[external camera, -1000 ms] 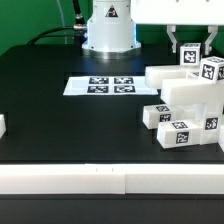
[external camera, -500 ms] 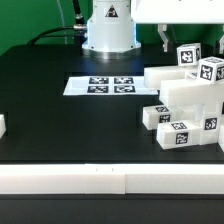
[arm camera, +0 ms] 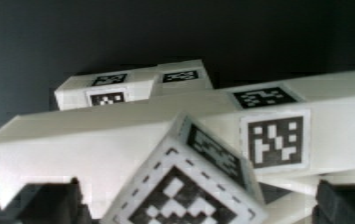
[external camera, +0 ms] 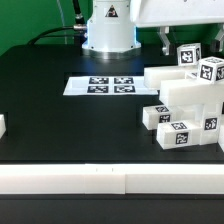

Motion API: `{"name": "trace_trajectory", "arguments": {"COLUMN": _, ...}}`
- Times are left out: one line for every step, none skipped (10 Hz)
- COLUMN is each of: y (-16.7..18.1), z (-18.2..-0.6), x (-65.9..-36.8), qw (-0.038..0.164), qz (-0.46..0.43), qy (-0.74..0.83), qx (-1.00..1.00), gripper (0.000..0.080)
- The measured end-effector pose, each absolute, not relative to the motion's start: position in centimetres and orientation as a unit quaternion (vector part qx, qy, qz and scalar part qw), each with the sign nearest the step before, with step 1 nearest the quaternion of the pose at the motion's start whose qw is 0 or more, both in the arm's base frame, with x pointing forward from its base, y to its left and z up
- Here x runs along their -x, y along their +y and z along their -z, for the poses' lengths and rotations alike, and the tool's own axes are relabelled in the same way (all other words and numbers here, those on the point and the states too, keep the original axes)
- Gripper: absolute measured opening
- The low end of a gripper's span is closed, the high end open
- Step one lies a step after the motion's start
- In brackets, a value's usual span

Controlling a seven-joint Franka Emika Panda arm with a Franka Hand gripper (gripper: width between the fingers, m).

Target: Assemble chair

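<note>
The work surface is a matte black flat table top (external camera: 60, 110). A long white rail (external camera: 100, 179) borders its near edge. The thin flat white marker board (external camera: 103, 86) lies on it. Illumination is even, without hard shadows.

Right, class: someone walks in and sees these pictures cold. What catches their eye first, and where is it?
First, the cluster of white chair parts with black-and-white tags, piled at the exterior view's right on the black table. Above it hangs the open gripper, holding nothing. Next, the marker board, flat before the robot base.
</note>
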State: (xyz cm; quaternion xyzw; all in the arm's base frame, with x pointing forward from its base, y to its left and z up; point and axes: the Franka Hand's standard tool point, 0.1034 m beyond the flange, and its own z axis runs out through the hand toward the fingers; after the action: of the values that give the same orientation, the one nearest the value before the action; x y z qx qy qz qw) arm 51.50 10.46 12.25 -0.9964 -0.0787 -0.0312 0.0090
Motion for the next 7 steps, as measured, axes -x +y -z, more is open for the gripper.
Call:
{"name": "trace_trajectory", "arguments": {"y": 10.39, "z": -12.25, "x": -51.51, "qw": 0.007, "qz": 0.032, "qy": -0.127, "qx": 0.991, "gripper": 0.0649}}
{"name": "trace_trajectory", "arguments": {"y": 10.35, "z": -12.25, "x": -51.52, "qw": 0.006, "qz": 0.032, "qy": -0.157, "qx": 0.987, "gripper": 0.0649}}
{"name": "trace_trajectory", "arguments": {"y": 10.32, "z": -12.24, "x": -51.52, "qw": 0.005, "qz": 0.032, "qy": -0.183, "qx": 0.983, "gripper": 0.0649}}
{"name": "trace_trajectory", "arguments": {"y": 10.3, "z": -12.24, "x": -51.52, "qw": 0.002, "qz": 0.032, "qy": -0.214, "qx": 0.976, "gripper": 0.0649}}
{"name": "trace_trajectory", "arguments": {"y": 10.31, "z": -12.24, "x": -51.52, "qw": 0.001, "qz": 0.032, "qy": -0.225, "qx": 0.974, "gripper": 0.0649}}
{"name": "trace_trajectory", "arguments": {"y": 10.27, "z": -12.24, "x": -51.53, "qw": -0.001, "qz": 0.032, "qy": -0.265, "qx": 0.964, "gripper": 0.0649}}
{"name": "trace_trajectory", "arguments": {"y": 10.24, "z": -12.24, "x": -51.54, "qw": -0.002, "qz": 0.032, "qy": -0.295, "qx": 0.955, "gripper": 0.0649}}
